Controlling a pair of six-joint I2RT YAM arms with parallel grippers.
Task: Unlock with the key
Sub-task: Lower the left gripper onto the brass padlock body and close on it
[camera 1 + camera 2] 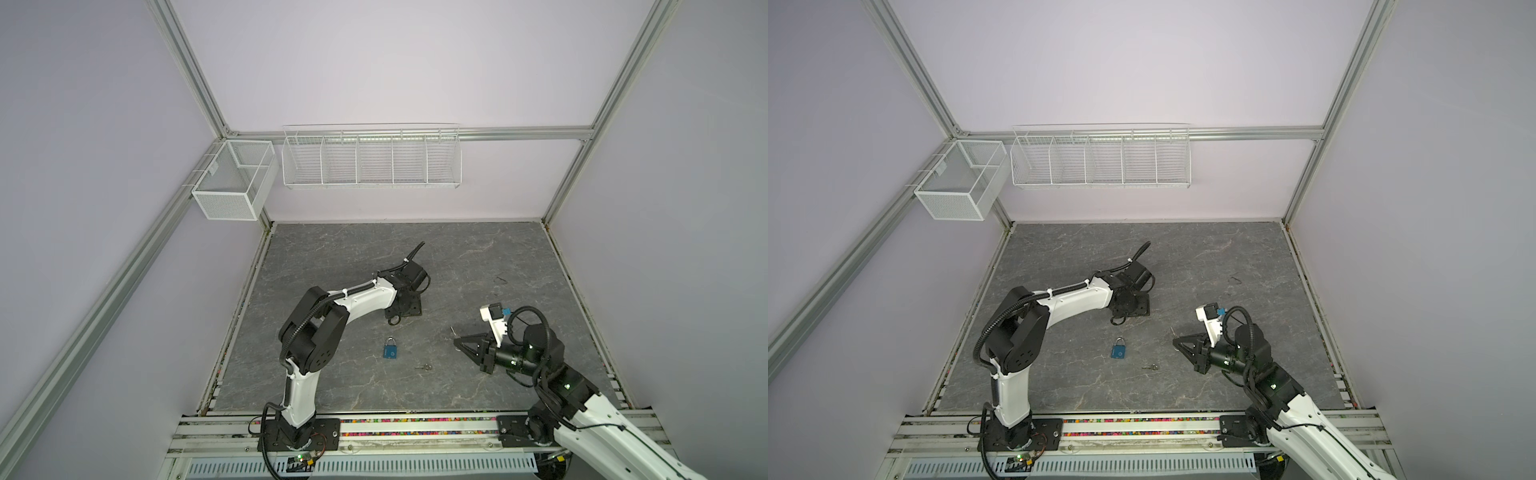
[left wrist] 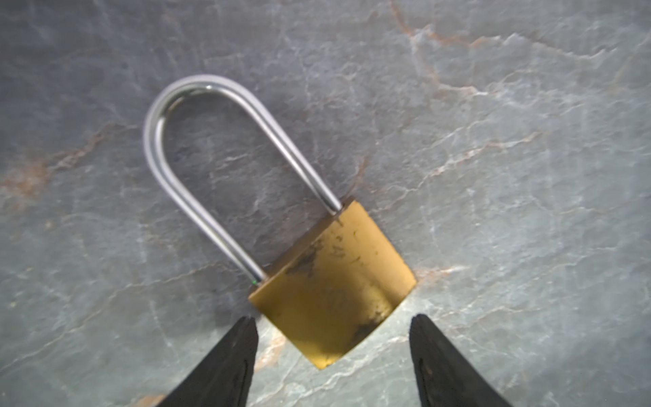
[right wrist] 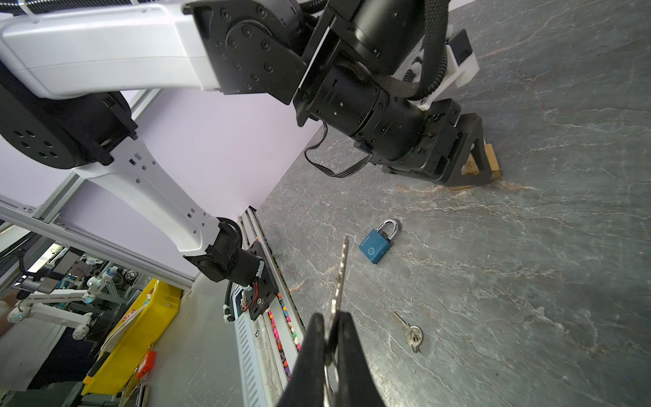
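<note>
A brass padlock [image 2: 334,282] with a long steel shackle lies flat on the grey stone-pattern table. My left gripper [image 2: 332,319] stands open just above it, one finger on each side of the body's lower corner, touching neither. In both top views this gripper [image 1: 402,311] points down and hides the brass padlock. My right gripper [image 3: 332,317] is shut on a silver key [image 3: 341,271], whose blade sticks out beyond the fingertips. It hovers at mid right [image 1: 457,343]. A small blue padlock [image 1: 390,349] lies between the arms.
A second key on a ring [image 1: 424,367] lies on the table right of the blue padlock. White wire baskets [image 1: 370,158] hang on the back wall and a mesh bin [image 1: 232,183] sits at the left corner. Aluminium rails edge the table [image 1: 478,257].
</note>
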